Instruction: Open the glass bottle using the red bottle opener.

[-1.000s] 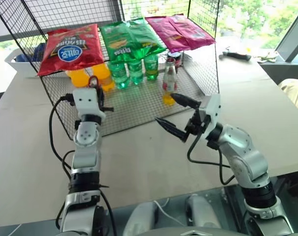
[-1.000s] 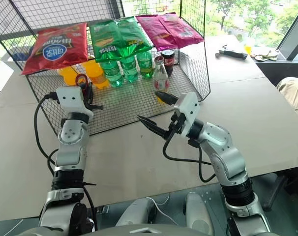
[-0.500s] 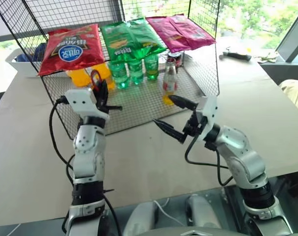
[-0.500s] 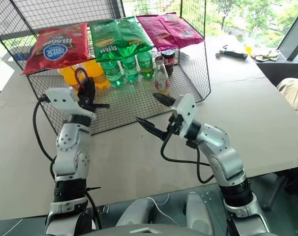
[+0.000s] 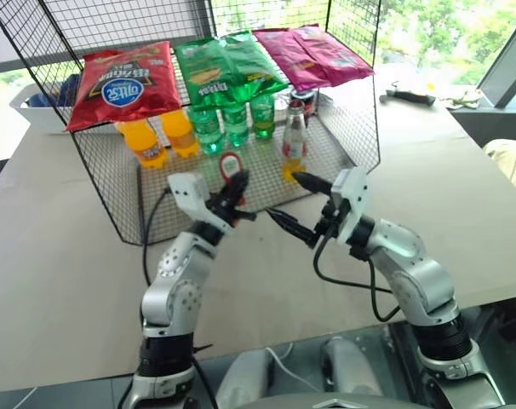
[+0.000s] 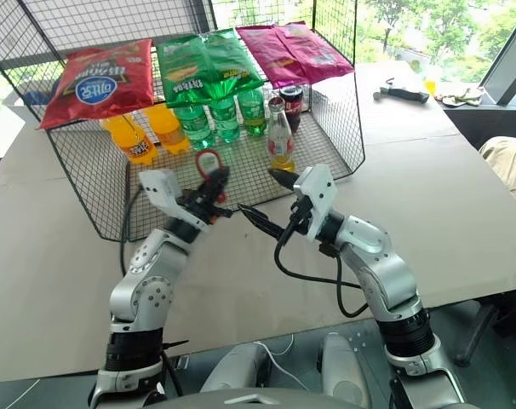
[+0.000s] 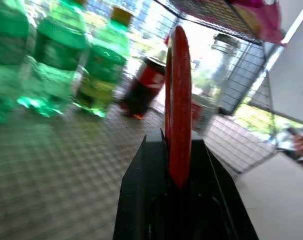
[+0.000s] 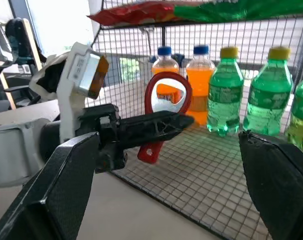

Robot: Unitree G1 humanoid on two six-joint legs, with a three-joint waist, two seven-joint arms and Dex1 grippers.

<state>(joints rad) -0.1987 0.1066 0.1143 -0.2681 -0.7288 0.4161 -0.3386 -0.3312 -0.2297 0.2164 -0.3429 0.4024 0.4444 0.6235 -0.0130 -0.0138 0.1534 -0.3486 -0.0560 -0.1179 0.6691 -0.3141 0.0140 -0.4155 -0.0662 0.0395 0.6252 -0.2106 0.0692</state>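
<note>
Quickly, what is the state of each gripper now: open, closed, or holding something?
Left gripper: closed on the red bottle opener, ring head up.
Right gripper: open, holding nothing.

Flat red bottle opener (image 5: pixel 231 162) with a silvery metal insert in its ring head. Slim clear glass bottle (image 5: pixel 293 143): yellow-orange liquid, red-white label. Green plastic soda bottles (image 5: pixel 234 122), yellow caps. All-orange plastic bottles (image 5: pixel 143 141), blue caps. Black wire-grid rack (image 5: pixel 113 183). Chip bags on top: red (image 5: pixel 123 84), green (image 5: pixel 226 71), magenta (image 5: pixel 311 55). Beige tabletop (image 5: pixel 62 256).
</note>
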